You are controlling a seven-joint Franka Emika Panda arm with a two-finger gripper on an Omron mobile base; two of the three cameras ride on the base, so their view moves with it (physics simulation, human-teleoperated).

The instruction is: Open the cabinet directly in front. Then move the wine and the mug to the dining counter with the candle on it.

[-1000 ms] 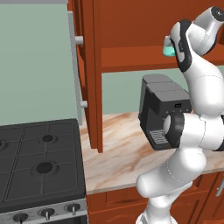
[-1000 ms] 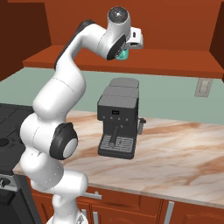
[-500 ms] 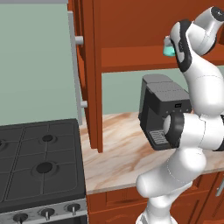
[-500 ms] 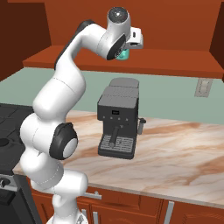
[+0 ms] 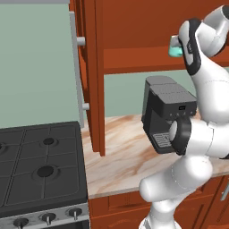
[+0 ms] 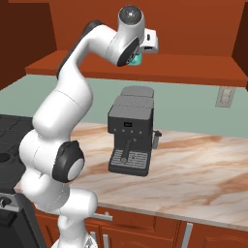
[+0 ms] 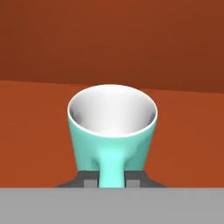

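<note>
Where fingers (image 7: 89,180) pinch (handle): mug (image 7: 112,131)

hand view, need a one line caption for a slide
Gripper shut on the handle of the teal mug, which sits upright on the reddish-brown cabinet shelf.

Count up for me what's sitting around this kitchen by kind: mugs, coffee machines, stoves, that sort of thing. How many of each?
Mugs: 1, the teal mug, its handle between the closed fingers of the gripper
Coffee machines: 1, the dark coffee machine on the counter
Stoves: 1, the black stove
Wall cabinets: 1, the reddish-brown cabinet, door open
Total: 4
</note>
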